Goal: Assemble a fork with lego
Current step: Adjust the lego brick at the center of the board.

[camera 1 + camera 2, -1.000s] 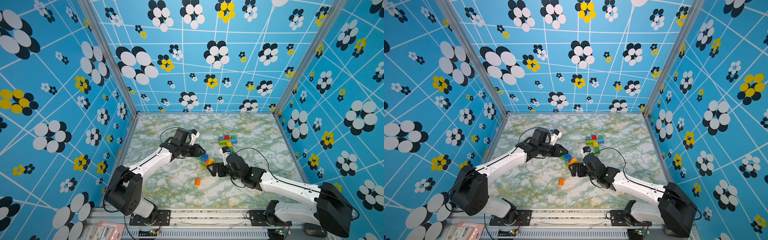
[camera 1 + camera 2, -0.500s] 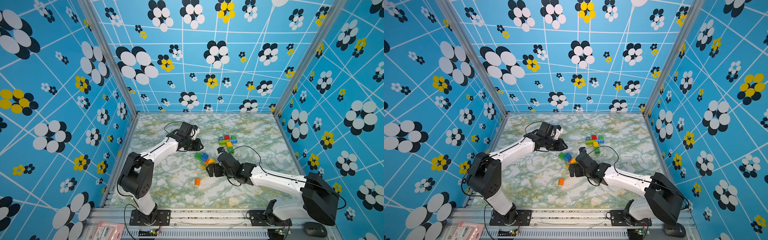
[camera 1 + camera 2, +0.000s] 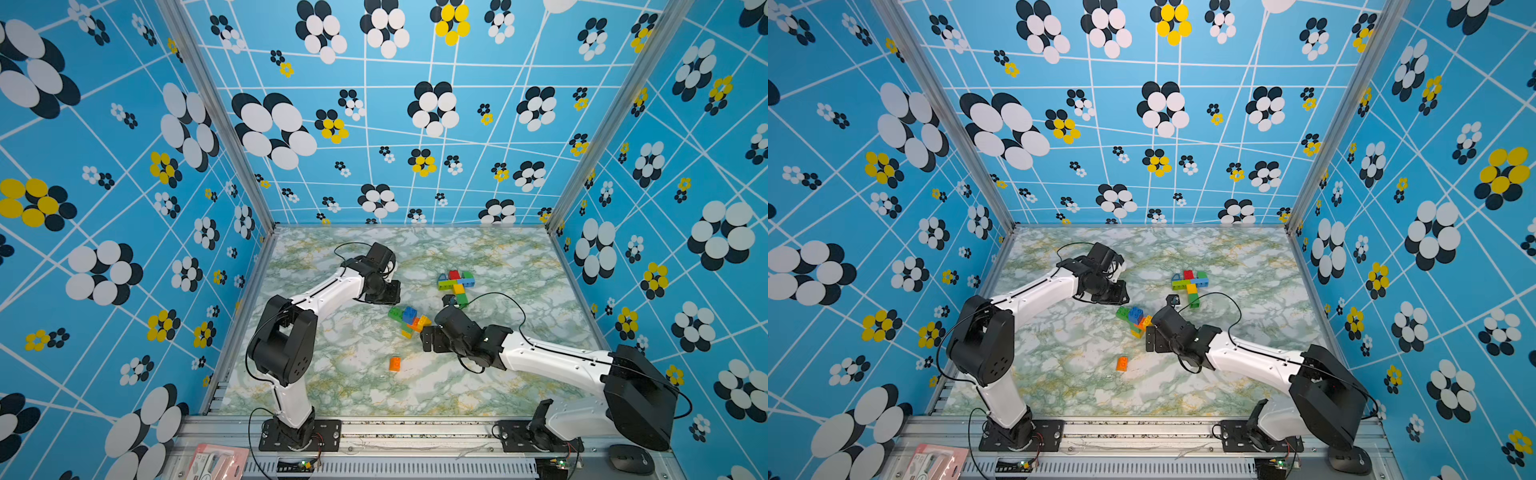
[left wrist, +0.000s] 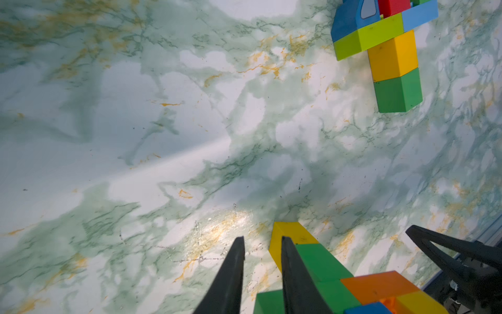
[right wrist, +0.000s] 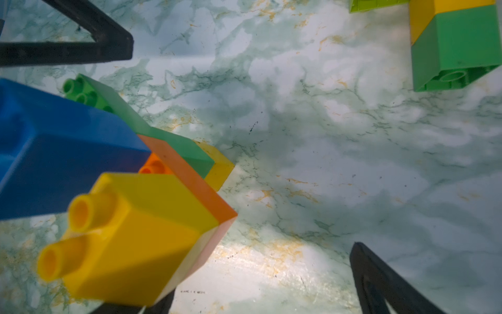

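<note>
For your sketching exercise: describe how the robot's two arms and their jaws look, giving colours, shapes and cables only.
Both arms share one build: white, smooth link shells between bulky black joint housings, bolted to black base plates on a metal rail. A thin black cable loops loosely over each wrist. The left gripper and right gripper are black; in the wrist views their jaws are slim, tapering black fingers, some with open triangular frames.

My top views look down from high in front; my wrist views sit close, sharing the bricks (image 4: pixel 391 54).
</note>
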`<state>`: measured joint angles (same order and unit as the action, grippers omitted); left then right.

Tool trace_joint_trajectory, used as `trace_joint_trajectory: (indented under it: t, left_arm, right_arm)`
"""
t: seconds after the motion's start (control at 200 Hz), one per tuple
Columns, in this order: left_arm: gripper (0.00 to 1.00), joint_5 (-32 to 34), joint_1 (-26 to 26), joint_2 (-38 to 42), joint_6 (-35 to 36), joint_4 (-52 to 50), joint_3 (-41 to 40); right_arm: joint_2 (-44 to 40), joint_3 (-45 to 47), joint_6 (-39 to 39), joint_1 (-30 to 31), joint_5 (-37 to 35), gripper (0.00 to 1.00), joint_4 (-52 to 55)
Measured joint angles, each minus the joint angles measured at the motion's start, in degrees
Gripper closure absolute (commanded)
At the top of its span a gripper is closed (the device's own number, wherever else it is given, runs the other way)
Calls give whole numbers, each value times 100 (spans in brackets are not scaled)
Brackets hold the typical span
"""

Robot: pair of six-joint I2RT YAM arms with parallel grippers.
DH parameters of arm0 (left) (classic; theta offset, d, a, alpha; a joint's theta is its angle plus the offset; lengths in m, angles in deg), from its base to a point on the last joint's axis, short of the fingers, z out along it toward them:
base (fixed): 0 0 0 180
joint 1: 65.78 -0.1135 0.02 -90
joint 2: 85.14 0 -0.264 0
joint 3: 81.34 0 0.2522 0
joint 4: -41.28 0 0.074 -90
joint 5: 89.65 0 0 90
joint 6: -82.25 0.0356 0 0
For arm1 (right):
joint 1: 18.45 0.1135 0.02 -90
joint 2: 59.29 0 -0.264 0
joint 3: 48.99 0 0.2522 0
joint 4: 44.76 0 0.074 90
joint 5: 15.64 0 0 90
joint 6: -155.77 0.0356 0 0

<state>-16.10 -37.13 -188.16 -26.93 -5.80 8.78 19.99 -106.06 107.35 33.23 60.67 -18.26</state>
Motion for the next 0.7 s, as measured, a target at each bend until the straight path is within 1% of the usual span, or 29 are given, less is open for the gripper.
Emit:
trace_joint_trajectory:
  t: [0.17,0.53,0.7]
  left_arm:
    - [73,26,70,13,39,-15,-72]
    - [73,61,138,426,15,-7,-776]
    - [73,-2,254,621,-103,52,-1069]
  right_arm:
    - [-2,-63,61,-160,-87,2,61]
    - [42,-293,63,-472,-107,2,190]
    - [256,-476,63,-581,-120,3,208]
